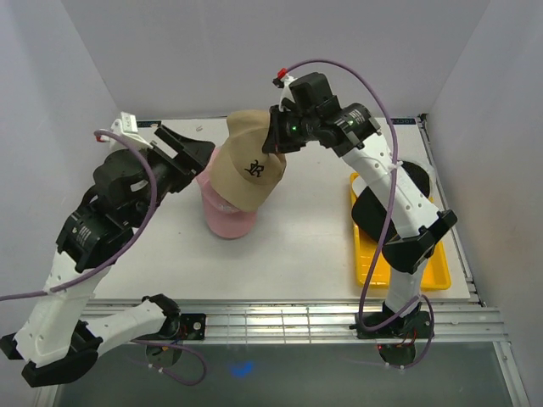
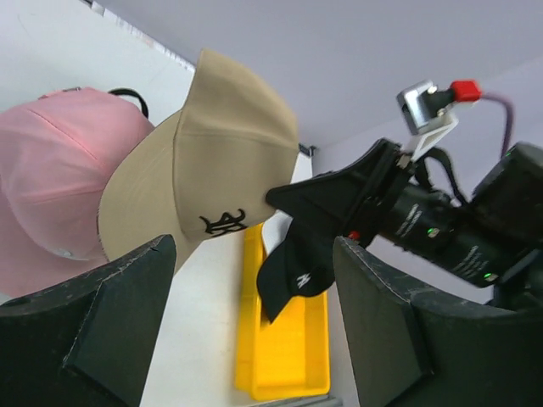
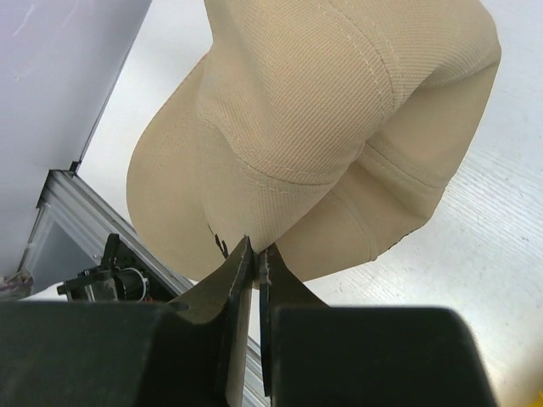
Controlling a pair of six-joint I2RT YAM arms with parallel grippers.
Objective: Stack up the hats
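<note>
My right tool (image 3: 254,254) clamped shut on the tan cap (image 1: 250,170), cap held over the pink cap (image 1: 225,212) on the table (image 1: 297,246), my left tool (image 1: 193,157) wide open, empty, beside them, black cap (image 2: 293,275) at the yellow tray (image 2: 280,356)

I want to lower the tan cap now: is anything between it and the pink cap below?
Nothing visible. The tan cap, pinched in the right gripper, is over the pink cap with nothing between them. The open left gripper sits beside the pink cap, at its left, not over it.
</note>
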